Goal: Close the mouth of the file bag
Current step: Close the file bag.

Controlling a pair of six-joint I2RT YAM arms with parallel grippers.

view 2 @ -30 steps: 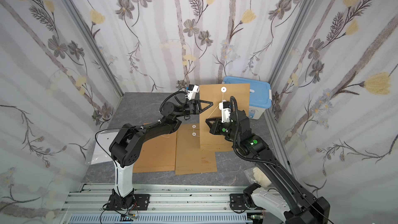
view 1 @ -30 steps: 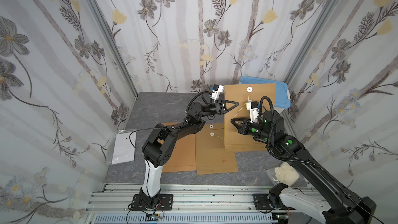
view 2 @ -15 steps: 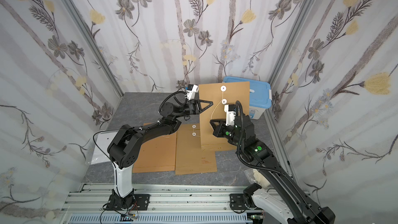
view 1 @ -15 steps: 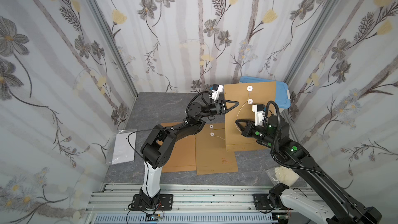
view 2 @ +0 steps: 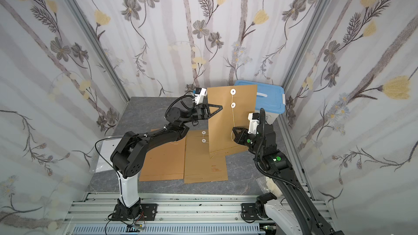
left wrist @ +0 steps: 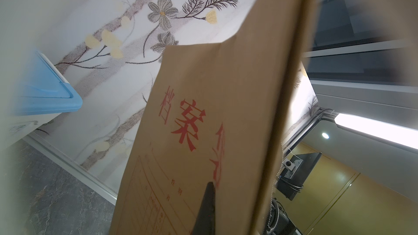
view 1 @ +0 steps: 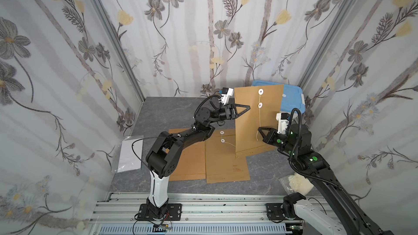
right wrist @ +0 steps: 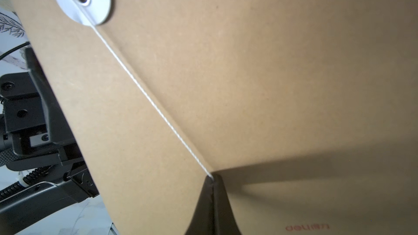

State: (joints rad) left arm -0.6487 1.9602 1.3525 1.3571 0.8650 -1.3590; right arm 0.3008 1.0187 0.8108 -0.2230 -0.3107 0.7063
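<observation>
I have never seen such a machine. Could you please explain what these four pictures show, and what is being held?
These are two robot arms, each ending in a two-fingered gripper. Two pictures come from a camera high above, its two eyes side by side. The other two come from small cameras on the arms' wrists.

The left gripper is shut on the edge of a brown file bag, holding it upright. The right gripper is shut on the bag's white string, which runs up to a white disc.

The left wrist view shows the bag's printed side. The right wrist view shows the string close up.

On the grey table more bags lie flat, beside a white sheet in plastic. A blue-lidded box stands behind.
</observation>
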